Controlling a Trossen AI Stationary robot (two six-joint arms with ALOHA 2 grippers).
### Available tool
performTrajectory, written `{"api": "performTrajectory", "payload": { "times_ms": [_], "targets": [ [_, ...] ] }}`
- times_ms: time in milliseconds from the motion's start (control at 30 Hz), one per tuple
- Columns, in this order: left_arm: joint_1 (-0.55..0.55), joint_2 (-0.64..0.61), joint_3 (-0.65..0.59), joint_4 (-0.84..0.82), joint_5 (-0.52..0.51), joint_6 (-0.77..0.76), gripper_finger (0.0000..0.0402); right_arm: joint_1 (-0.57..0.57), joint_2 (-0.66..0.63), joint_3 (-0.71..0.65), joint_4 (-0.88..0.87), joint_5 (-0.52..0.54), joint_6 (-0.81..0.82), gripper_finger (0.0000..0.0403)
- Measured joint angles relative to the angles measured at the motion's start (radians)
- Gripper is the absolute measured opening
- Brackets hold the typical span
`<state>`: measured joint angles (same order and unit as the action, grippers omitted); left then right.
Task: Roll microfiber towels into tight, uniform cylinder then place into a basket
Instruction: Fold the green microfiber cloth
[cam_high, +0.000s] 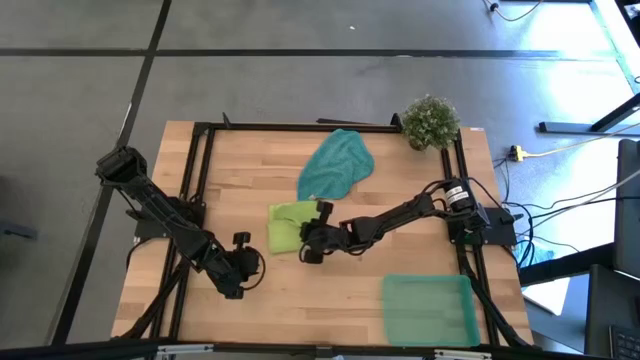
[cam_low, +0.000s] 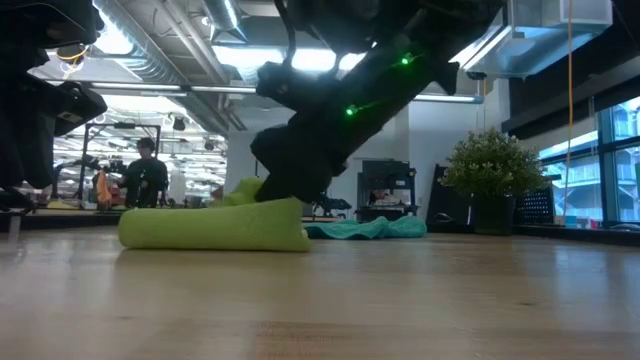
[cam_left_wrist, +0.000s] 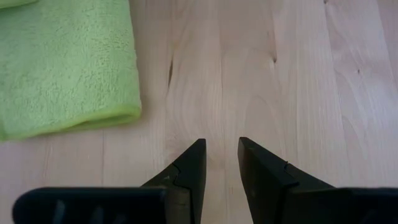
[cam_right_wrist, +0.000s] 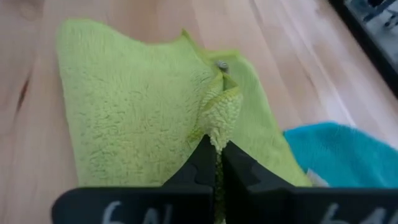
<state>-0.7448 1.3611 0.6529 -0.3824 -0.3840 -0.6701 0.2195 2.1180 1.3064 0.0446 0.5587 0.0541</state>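
The lime green towel (cam_high: 287, 226) lies folded over on the table's middle and shows as a low thick bundle in the low view (cam_low: 215, 226). My right gripper (cam_right_wrist: 217, 149) is shut on it at the side toward the table's right edge (cam_high: 312, 240). The teal towel (cam_high: 336, 165) lies crumpled on the table behind it, toward the far edge. My left gripper (cam_left_wrist: 221, 155) hovers just left of and nearer than the lime towel (cam_high: 245, 265), slightly open, with nothing between its fingers. The green basket (cam_high: 430, 310) stands at the near right. My right gripper pinches a raised ridge of the lime towel (cam_right_wrist: 221, 118) between its two fingers, at the end of the towel toward the table's right edge. The fingers come slanting down from the table's right. The pinched cloth is puckered up and folded. The rest lies on the table.
A small bushy plant (cam_high: 430, 121) stands at the far right corner. Black frame rails (cam_high: 205, 150) run along the table's left, far and right sides. Bare wood (cam_high: 330, 300) lies between the lime towel and the basket.
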Motion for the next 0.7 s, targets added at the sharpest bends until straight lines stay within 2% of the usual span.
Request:
{"api": "performTrajectory", "payload": {
  "times_ms": [133,700],
  "targets": [
    [0.0,0.0,0.0,0.0,0.0,0.0,0.0089,0.0,0.0,0.0,-0.053,0.0,0.042,0.0007],
    [0.0,0.0,0.0,0.0,-0.021,0.0,0.0089,-0.001,0.0,0.0,-0.051,-0.024,0.049,0.0008]
  ]
}}
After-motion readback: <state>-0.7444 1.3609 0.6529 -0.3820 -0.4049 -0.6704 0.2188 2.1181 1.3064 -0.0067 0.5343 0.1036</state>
